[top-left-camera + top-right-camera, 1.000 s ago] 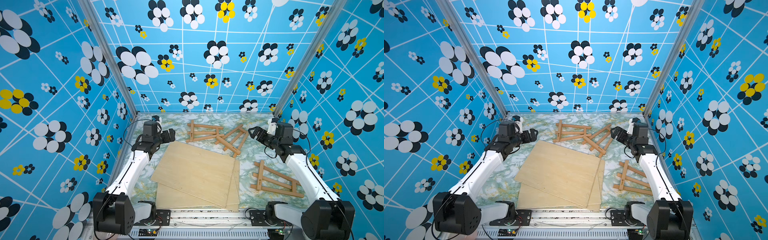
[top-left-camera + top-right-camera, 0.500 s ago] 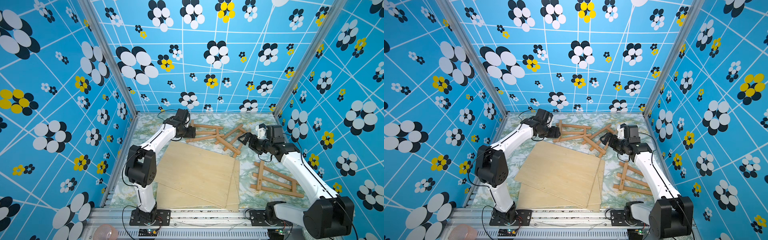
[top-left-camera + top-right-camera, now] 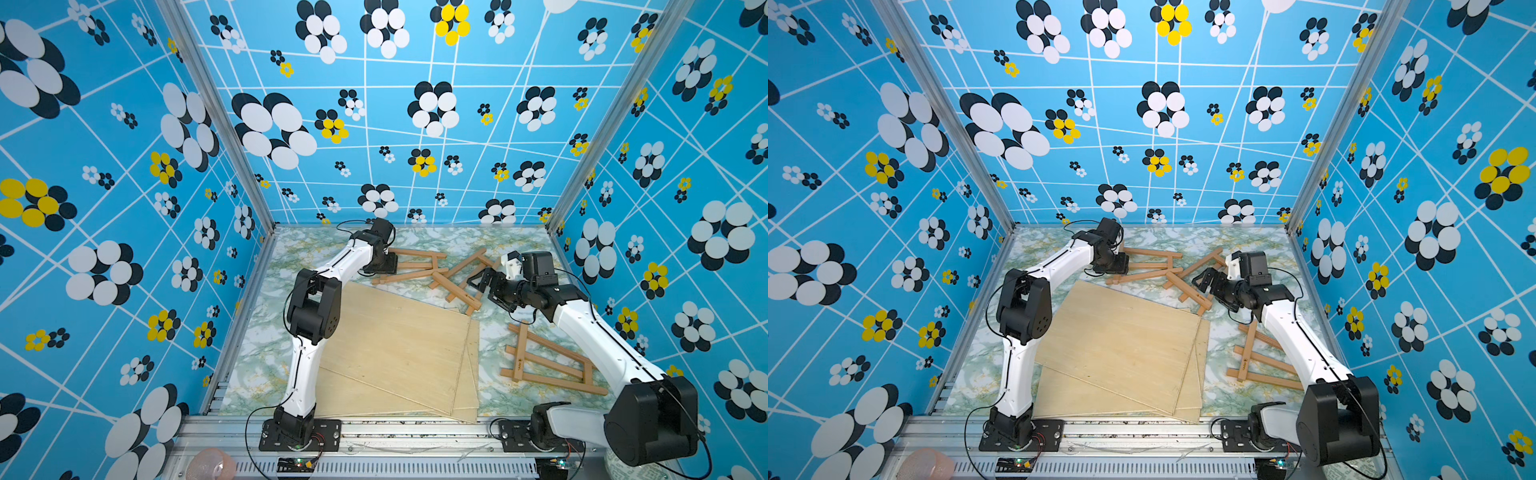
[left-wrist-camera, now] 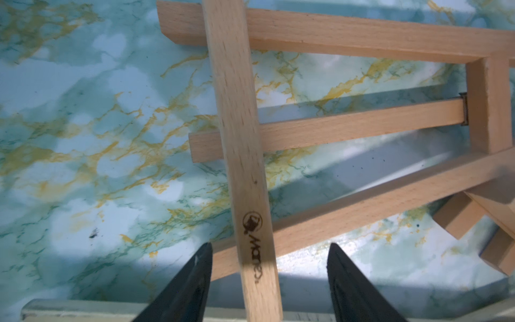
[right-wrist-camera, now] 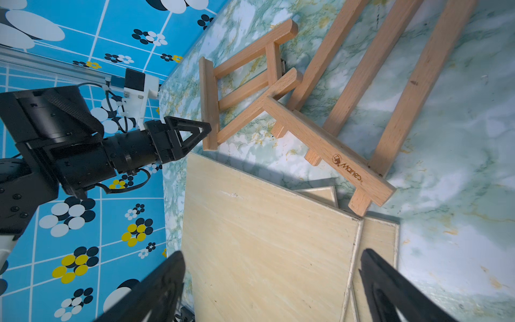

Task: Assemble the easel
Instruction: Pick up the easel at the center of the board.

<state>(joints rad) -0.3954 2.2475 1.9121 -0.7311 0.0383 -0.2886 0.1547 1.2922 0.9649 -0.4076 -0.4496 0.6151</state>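
Observation:
Three wooden easels lie flat on the marbled table. At the back, my left gripper (image 3: pixel 388 266) (image 4: pixel 270 245) stands open over one easel (image 3: pixel 419 252). Its fingers straddle that easel's logo-stamped crossbar (image 4: pixel 239 139), with a gap on each side. A second easel (image 3: pixel 459 267) (image 5: pixel 328 147) lies tilted at the back centre, one end resting on the first. My right gripper (image 3: pixel 482 282) (image 5: pixel 273 252) hovers open just to the right of it, holding nothing, with plywood below its fingers. The third easel (image 3: pixel 519 353) lies at the front right, beside my right arm.
Stacked plywood boards (image 3: pixel 395 345) (image 5: pixel 264 237) cover the table's middle and front, and the second easel's foot overlaps their back corner. Patterned blue walls close in the left, back and right. A metal rail (image 3: pixel 415 430) runs along the front.
My left arm swung out from the rear left and reached the back easel. My right gripper moved left and forward toward the tilted easel.

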